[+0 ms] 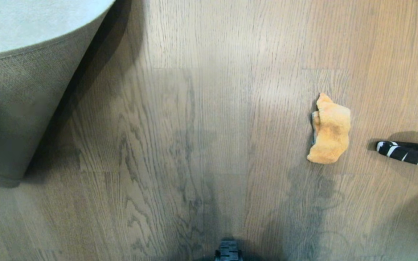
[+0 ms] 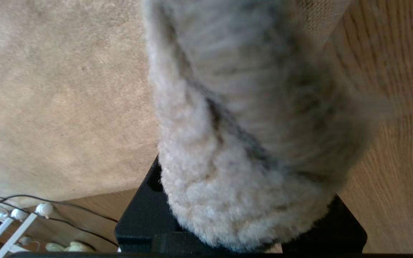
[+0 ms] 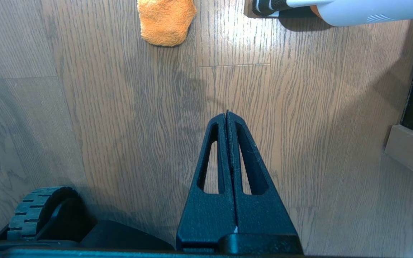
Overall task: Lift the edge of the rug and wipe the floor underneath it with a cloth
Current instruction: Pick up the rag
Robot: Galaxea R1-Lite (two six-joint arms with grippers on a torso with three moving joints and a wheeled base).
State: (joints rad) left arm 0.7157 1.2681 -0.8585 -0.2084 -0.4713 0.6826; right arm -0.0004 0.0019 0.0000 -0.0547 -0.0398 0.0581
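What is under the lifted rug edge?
Under the raised rug, held by the left gripper, bare wood floor and shadow show. The cloth lies apart; floor further beneath stays hidden.

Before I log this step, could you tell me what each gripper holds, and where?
The left gripper clamps the grey-beige pile rug by its lifted edge; the shut right gripper holds nothing.

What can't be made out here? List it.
- Left gripper's fingertips: left wrist view, buried in the rug fold.
- Floor under the lifted rug: head view, hidden by its backing.
- White tool by the cloth: cut off at the right edge.
- Right gripper: outside the head view.
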